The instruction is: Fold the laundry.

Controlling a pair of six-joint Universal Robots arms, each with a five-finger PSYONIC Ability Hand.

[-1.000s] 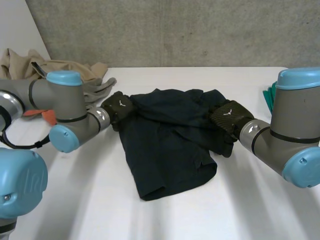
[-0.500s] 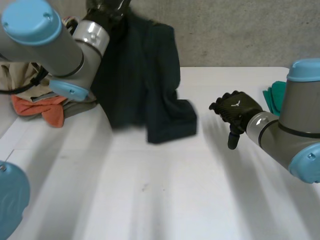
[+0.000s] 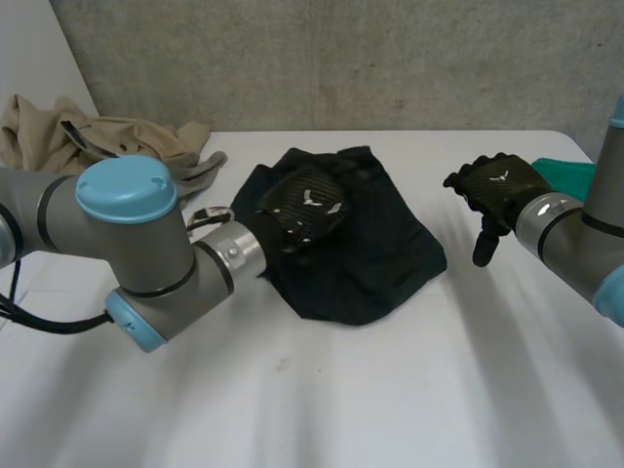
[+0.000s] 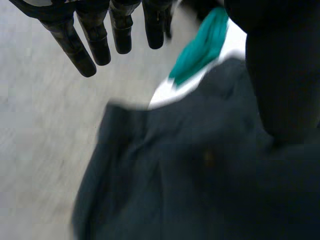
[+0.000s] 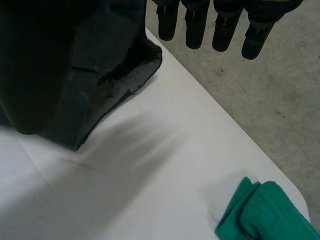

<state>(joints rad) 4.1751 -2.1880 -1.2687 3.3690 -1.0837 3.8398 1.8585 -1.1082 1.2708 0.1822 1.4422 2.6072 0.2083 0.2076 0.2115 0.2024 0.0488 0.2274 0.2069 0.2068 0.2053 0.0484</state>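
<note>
A dark navy garment (image 3: 375, 258) lies bunched in a heap on the middle of the white table (image 3: 390, 390). My left hand (image 3: 304, 203) is over the garment's left part, its fingers (image 4: 90, 45) straight and open above the cloth (image 4: 175, 185), holding nothing. My right hand (image 3: 499, 185) hovers to the right of the garment, apart from it. Its fingers (image 5: 192, 30) are straight and open over bare table, with the garment's edge (image 5: 117, 65) off to one side.
A beige pile of clothes (image 3: 97, 136) lies at the back left corner. A folded green cloth (image 3: 570, 175) sits at the table's right edge, beyond my right hand (image 5: 265, 210). A grey wall stands behind the table.
Half a second ago my left hand held the garment high in the air. It has come down and let go, and the garment now lies heaped. My right hand moved right, off the cloth.
</note>
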